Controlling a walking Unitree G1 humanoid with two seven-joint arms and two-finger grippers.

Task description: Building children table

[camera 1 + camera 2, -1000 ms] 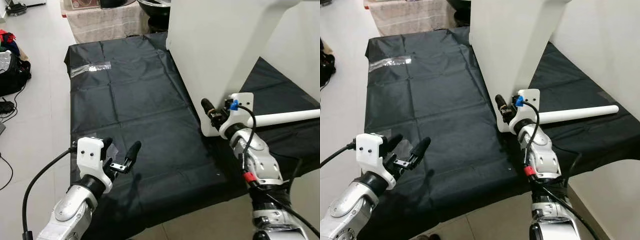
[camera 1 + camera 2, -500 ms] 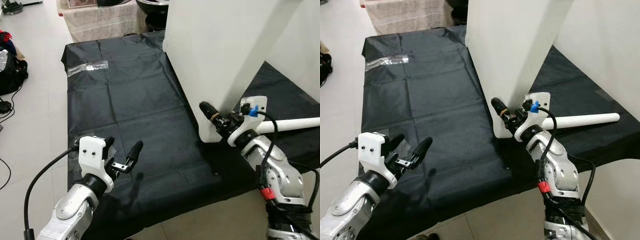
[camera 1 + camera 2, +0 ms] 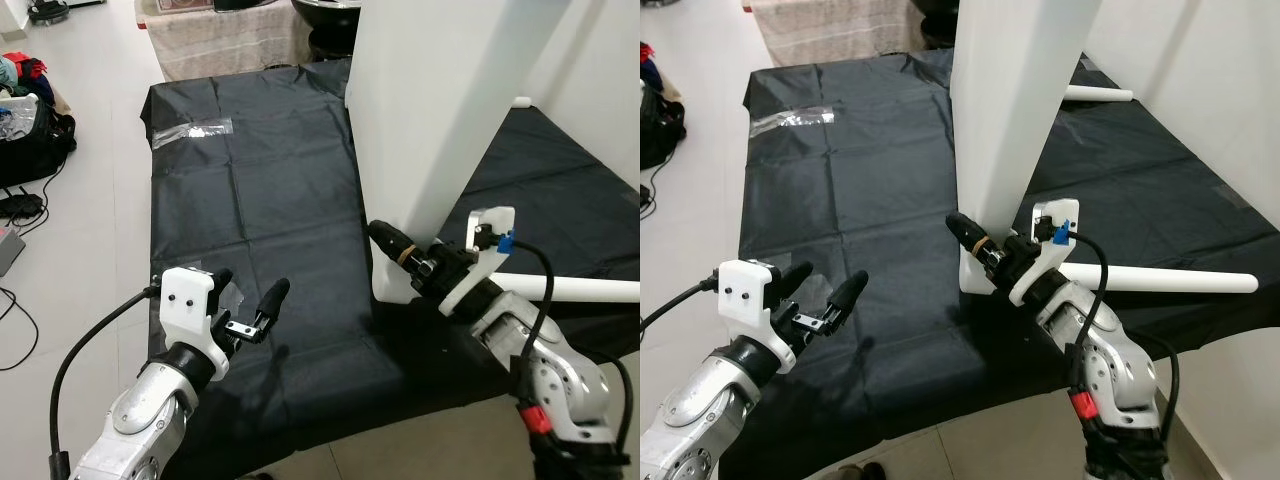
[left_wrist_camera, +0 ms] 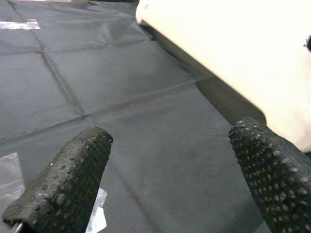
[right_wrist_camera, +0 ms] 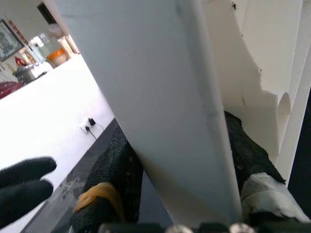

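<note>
While the white tabletop panel [image 3: 440, 100] stands tilted on its lower corner on the black sheet [image 3: 250, 200] spread over a table, the right gripper [image 3: 985, 250] clamps that corner's edge, one black finger on each face of the board as the right wrist view shows. One white table leg [image 3: 1170, 280] lies on the sheet just behind that gripper, and a second leg [image 3: 1098, 95] lies farther back beyond the panel. Well apart from the board, the left gripper [image 3: 245, 310] hovers over the sheet's near part with its fingers [image 4: 73, 174] spread and holding nothing, beside a patch of clear tape [image 4: 99, 216].
</note>
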